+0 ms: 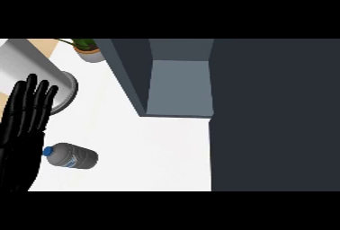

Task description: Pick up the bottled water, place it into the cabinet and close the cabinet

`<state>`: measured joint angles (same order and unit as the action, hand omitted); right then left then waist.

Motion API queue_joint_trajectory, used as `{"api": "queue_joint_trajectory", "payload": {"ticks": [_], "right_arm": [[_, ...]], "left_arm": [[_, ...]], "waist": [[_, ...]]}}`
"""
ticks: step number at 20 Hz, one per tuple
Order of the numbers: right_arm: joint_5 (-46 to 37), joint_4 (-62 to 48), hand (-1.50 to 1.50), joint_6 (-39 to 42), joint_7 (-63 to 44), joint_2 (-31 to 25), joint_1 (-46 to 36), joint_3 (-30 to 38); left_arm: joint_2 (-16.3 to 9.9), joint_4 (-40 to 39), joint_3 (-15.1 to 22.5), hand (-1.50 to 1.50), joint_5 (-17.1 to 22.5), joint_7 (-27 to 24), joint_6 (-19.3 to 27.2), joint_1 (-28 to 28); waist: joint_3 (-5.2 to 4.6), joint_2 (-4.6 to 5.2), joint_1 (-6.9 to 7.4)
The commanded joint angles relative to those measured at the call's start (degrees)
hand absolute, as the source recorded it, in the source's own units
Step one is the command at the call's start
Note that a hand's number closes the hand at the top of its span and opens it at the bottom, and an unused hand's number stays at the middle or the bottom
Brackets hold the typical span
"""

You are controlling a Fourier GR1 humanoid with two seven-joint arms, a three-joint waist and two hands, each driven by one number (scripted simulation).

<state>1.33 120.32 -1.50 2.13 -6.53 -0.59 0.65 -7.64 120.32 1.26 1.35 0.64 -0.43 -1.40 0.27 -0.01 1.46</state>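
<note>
A clear water bottle (73, 157) with a blue cap stands upright on the white counter (153, 152), at the lower left. My left hand (25, 121) stands at the view's left edge, fingers straight and pointing up, open, just left of the bottle's cap and holding nothing. The grey cabinet (179, 85) stands open at the top middle, its inside bare. A dark panel (275, 117), likely the cabinet's door, fills the right side. My right hand does not show.
A grey cylinder (40, 74) with a round base stands at the upper left, behind my left hand. A potted plant (87, 49) sits at the top, left of the cabinet.
</note>
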Motion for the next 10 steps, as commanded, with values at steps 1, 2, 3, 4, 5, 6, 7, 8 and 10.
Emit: {"api": "queue_joint_trajectory", "payload": {"ticks": [1,2,3,4,5,6,7,8,10], "right_arm": [[0.62,1.01,-1.50,0.95,1.77,2.41,2.79,-3.25],[3.60,3.80,-1.50,1.47,-1.22,1.08,2.48,-0.96],[-0.18,4.57,-1.50,0.14,-0.80,2.20,3.08,-4.08],[1.86,5.10,-1.50,1.12,-1.31,1.46,3.64,-2.90],[3.39,4.20,-1.50,2.18,-0.54,0.80,4.83,-1.60],[2.89,5.37,-1.50,1.77,0.42,1.25,5.94,-1.78],[6.12,2.13,-1.50,3.60,-6.76,2.13,8.18,-5.79],[6.77,2.58,-1.50,3.50,-9.14,1.50,7.71,-5.39],[7.84,5.84,-1.50,4.44,-9.86,1.03,12.87,-5.88]], "left_arm": [[-2.70,2.94,-3.02,-1.50,8.42,-1.44,-6.58,-2.81],[-4.47,0.44,-5.14,-1.50,13.67,-4.27,-10.64,-1.74],[-5.99,-0.28,-5.99,-1.50,19.27,-4.96,-15.04,-2.12],[-7.21,-0.62,-6.23,-1.50,23.05,-6.89,-19.06,-2.62],[-8.32,-0.92,-6.00,-1.50,26.29,-7.09,-22.28,-2.04],[-9.63,-0.48,-6.58,-1.50,30.10,-7.32,-25.49,-3.01],[-9.96,-4.63,-1.93,-1.50,30.11,-0.36,-26.06,-6.62],[-11.87,-5.73,-3.36,-1.50,33.18,-0.92,-29.13,-7.85],[-16.09,-5.90,-7.42,-1.50,40.80,0.23,-33.64,-10.71]], "waist": [[-0.29,-0.09,-1.18],[-0.35,-0.13,-1.42],[-0.48,-0.21,-1.25],[-0.58,-0.32,-1.37],[-0.54,-0.26,-1.77],[-0.66,-0.62,-1.77],[-0.60,0.31,-1.72],[-0.64,0.22,-1.16],[-0.45,-0.39,-1.47]]}}
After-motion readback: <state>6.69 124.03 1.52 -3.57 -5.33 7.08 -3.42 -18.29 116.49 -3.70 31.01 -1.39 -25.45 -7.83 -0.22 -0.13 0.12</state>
